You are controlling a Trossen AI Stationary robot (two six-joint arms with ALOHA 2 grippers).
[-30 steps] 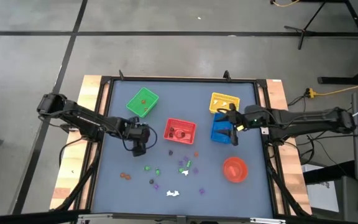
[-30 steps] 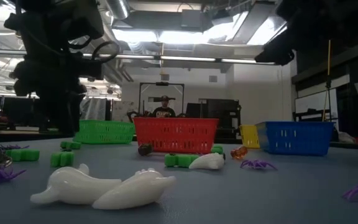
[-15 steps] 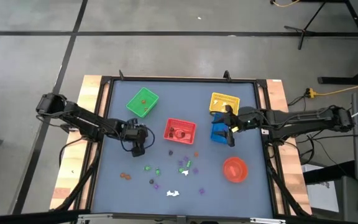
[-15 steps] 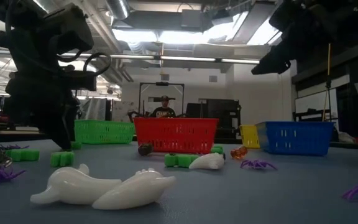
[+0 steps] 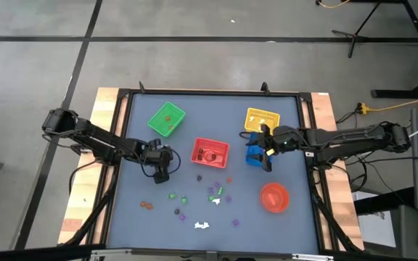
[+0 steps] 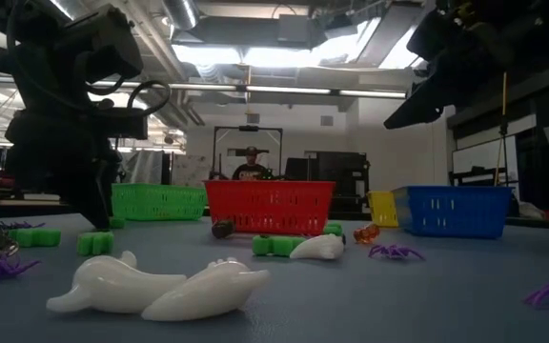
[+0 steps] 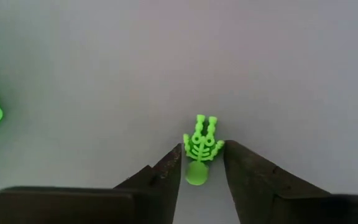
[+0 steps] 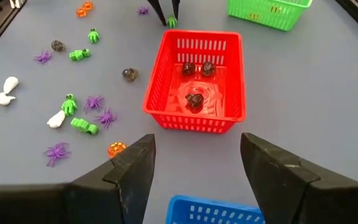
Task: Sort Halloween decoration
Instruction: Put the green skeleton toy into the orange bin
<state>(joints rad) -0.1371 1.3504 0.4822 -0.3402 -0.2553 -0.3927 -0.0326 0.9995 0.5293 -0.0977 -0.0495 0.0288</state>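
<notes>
Grey-blue counter (image 5: 281,217) carries four baskets, a red bowl (image 5: 273,197) and a scatter of tiny trinkets. Take the red basket (image 5: 210,153) as the landmark. Beside it, on the side toward the green basket (image 5: 166,119), the left hand (image 7: 199,163) is down at the counter surface. A green skeleton trinket (image 7: 200,148) lies flat between its two fingers (image 7: 166,171), which stand just either side of it, close against its ribs but with the counter visible around it; whether they press it I cannot tell. On the red basket's other side, the right hand (image 8: 194,165) hangs above the blue basket (image 5: 256,154), fingers spread wide and holding nothing. Dark trinkets (image 8: 194,98) lie inside the red basket. Purple, green, orange and white trinkets lie loose on the counter nearby.
</notes>
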